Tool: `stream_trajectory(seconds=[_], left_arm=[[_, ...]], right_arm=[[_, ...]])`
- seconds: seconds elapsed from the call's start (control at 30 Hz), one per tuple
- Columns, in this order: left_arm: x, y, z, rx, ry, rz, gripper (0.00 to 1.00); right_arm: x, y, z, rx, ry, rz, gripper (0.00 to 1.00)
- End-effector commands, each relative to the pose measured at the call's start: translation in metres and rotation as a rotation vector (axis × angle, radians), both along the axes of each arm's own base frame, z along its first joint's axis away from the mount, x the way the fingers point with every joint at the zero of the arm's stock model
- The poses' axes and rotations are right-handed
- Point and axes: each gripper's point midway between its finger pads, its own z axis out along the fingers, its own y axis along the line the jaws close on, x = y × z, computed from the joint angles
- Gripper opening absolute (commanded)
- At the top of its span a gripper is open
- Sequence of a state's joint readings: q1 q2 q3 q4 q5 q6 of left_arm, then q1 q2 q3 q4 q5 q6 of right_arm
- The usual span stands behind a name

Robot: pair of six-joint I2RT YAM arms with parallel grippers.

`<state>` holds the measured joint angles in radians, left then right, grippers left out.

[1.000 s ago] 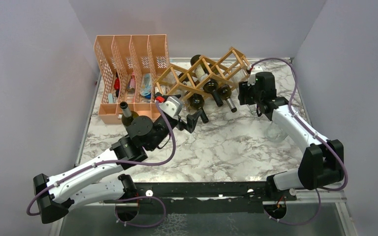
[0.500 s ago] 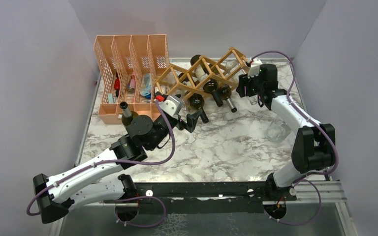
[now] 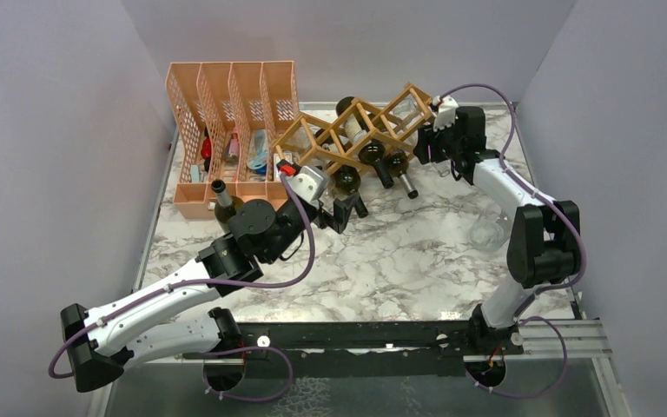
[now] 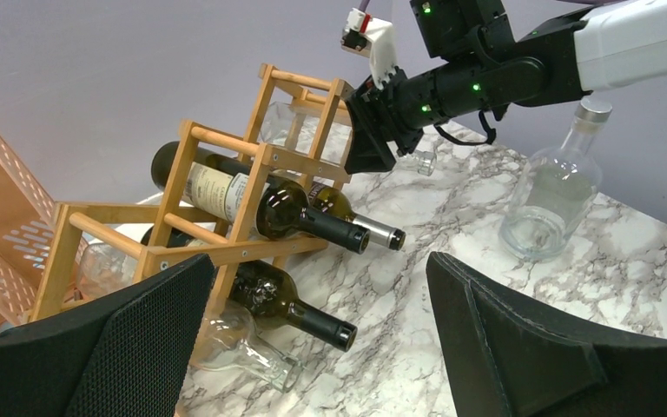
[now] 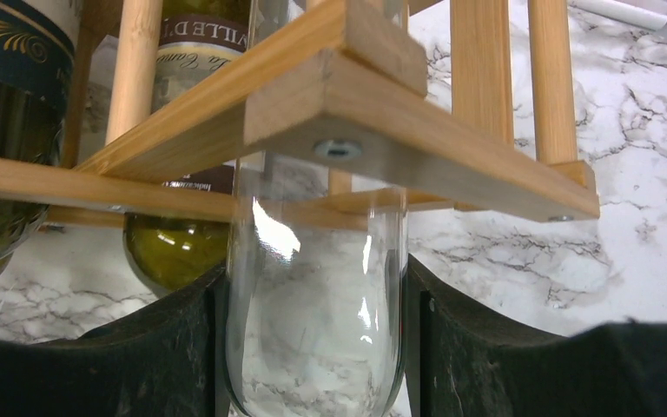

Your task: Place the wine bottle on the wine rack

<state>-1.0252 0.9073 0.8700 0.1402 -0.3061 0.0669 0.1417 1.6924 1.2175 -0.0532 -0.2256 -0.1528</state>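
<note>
The wooden wine rack [image 3: 373, 122] stands at the back of the table and holds several dark bottles [image 3: 372, 155]. My right gripper [image 3: 425, 148] is at the rack's right end, shut on a clear glass wine bottle [image 5: 317, 330]. The bottle's body reaches into the rack's right-most cell under the slats [image 5: 382, 113]. In the left wrist view this bottle [image 4: 291, 122] lies in the top right cell with the right gripper [image 4: 373, 139] behind its neck. My left gripper [image 3: 347, 208] is open and empty in front of the rack's lower left, its pads [image 4: 122, 339] wide apart.
An orange file organiser [image 3: 226, 122] stands left of the rack. A dark bottle [image 3: 223, 200] stands by the left arm. A clear bottle [image 4: 551, 195] stands on the marble at the right. Another clear bottle [image 4: 234, 343] lies under the rack's left end.
My right arm has moved back and left toward the rack's right end, carrying the clear bottle further into the right cell. My left gripper has shifted slightly toward the rack.
</note>
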Motion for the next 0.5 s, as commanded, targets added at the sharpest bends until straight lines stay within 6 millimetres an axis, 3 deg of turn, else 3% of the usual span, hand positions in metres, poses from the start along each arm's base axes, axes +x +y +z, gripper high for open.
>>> stream_trajectory(seconds=[0.0,0.1,0.37,0.47], left_arm=[[-0.0004,0.0,0.0165,-0.042,-0.004,0.002,0.99],[0.001,-0.0004,0.015,-0.044,0.005,0.01,0.99],[0.0016,-0.0041,0.0146,-0.037,0.007,0.001,0.99],[0.0024,-0.0037,0.0142,-0.032,0.007,0.006,0.99]], right_arm=[[0.0305,-0.0002,0.0366,-0.003,-0.142,0.005,0.3],[0.0325,0.0005,0.0385,-0.016,-0.161,0.021,0.47],[0.0344,-0.0062,0.0384,-0.042,-0.165,-0.006,0.67],[0.0318,-0.0064,0.0427,-0.03,-0.165,-0.016,0.79]])
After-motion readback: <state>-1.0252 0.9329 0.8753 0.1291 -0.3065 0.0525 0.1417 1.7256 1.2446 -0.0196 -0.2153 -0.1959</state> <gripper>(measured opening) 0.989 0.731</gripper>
